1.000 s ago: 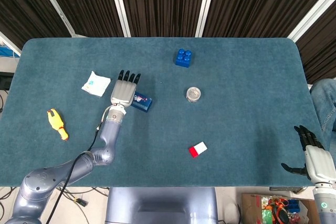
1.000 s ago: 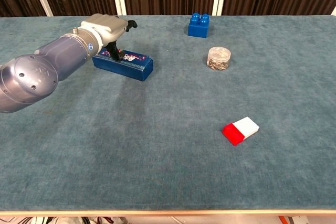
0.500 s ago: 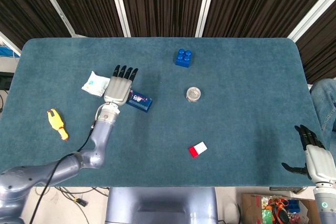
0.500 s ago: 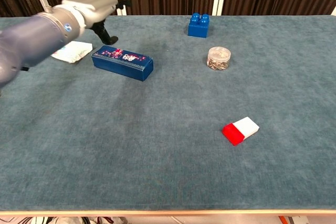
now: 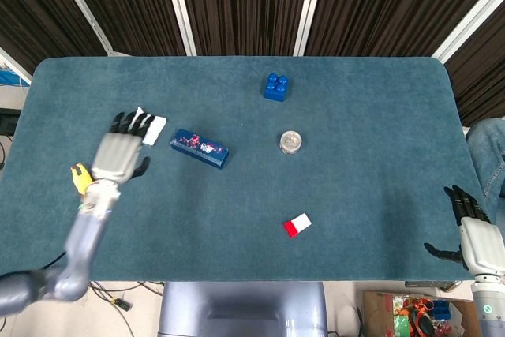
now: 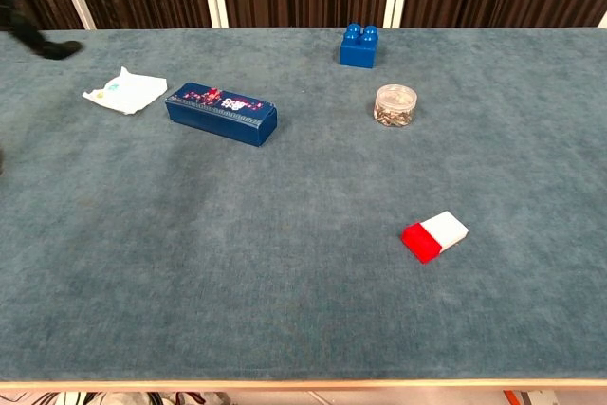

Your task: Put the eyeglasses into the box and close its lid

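While the long blue box [image 5: 200, 147] lies shut toward the table's [image 5: 371, 116] left side, the left hand [image 5: 119, 153] hangs above the left part with fingers spread, holding nothing, partly over a white packet [image 6: 126, 91]. Off the table's right front corner, the right hand [image 5: 472, 236] is spread and empty too. No eyeglasses show outside the box.

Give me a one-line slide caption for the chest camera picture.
Closed blue box on a teal table, with white packet, blue brick, small jar and red-white block.
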